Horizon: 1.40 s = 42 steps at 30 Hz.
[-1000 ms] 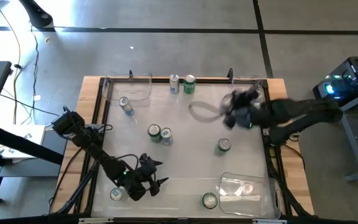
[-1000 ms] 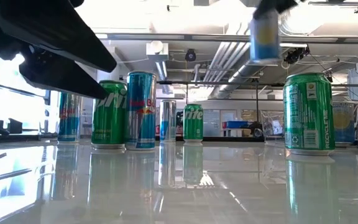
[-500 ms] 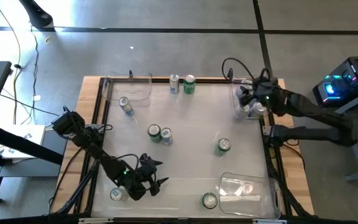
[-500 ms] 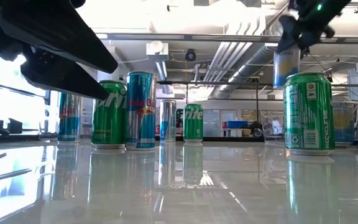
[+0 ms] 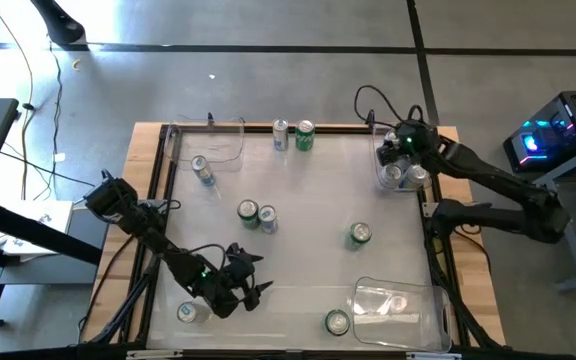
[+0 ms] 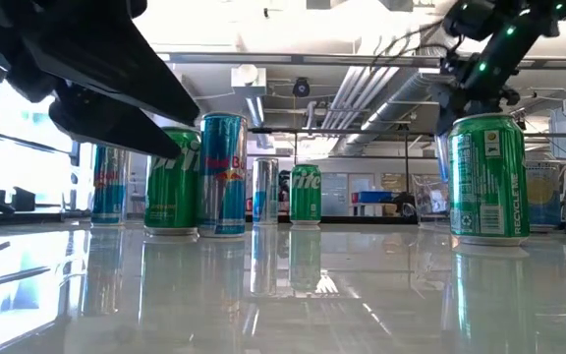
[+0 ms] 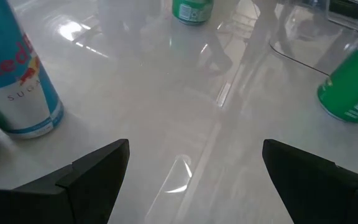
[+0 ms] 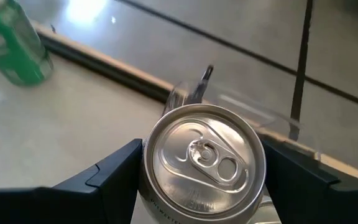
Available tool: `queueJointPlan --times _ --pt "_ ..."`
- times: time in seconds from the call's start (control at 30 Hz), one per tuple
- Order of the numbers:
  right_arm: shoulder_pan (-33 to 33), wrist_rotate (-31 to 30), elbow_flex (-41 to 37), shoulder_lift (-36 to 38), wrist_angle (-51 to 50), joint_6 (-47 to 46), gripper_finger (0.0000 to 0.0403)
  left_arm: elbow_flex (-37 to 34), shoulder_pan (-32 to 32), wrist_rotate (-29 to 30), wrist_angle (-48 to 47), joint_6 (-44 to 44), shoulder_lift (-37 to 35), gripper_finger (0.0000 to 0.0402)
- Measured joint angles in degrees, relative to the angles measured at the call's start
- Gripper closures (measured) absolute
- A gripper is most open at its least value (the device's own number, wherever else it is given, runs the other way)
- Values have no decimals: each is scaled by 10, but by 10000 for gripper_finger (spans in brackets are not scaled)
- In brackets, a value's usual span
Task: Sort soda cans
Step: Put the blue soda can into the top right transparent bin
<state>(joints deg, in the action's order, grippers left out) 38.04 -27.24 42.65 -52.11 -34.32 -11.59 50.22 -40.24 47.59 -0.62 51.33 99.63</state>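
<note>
Several soda cans stand upright on the white table: green ones (image 5: 305, 135), (image 5: 248, 211), (image 5: 359, 234), (image 5: 337, 322), and blue or silver ones (image 5: 201, 170), (image 5: 281, 133), (image 5: 266, 219), (image 5: 186, 312). Two more cans (image 5: 393, 176) stand in the far-right clear bin (image 5: 380, 168). My right gripper (image 5: 400, 149) is over that bin, shut on a silver-topped can (image 8: 204, 158). My left gripper (image 5: 250, 287) hovers open near the table's near-left part, with a blue can (image 7: 17, 81) and a green can (image 7: 353, 87) ahead of it. My right gripper pinches the can between its two fingers (image 8: 114, 171), one on each side of the can's body just below the top rim (image 8: 166, 186). The fingers come from above, pointing down at a slant. The can is tilted; whether its base rests in the bin is hidden.
A clear bin (image 5: 208, 146) sits at the far-left corner and another (image 5: 398, 305) at the near-right. A dark raised frame (image 5: 158, 200) runs around the table. In the low view a green can (image 6: 487, 177) stands in front of the right gripper (image 6: 480, 69).
My right gripper, carrying the can, has moved from over the table's right middle toward the far-right corner and gone down over the clear bin there. The can has tilted with the gripper.
</note>
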Motion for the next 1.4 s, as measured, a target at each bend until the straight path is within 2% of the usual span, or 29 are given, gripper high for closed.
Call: queueJointPlan --times 0.33,0.5,0.7,1.4 --pt "22 28 -13 -60 -3 -10 127 0 5 -12 0 0 0 37" --pt "22 37 -49 -62 25 -17 127 0 5 -21 0 9 0 37" --pt "22 40 -54 -62 17 -31 127 0 4 -30 0 10 0 37" --pt "33 63 -40 -60 -22 -10 69 0 5 -31 0 10 0 37"
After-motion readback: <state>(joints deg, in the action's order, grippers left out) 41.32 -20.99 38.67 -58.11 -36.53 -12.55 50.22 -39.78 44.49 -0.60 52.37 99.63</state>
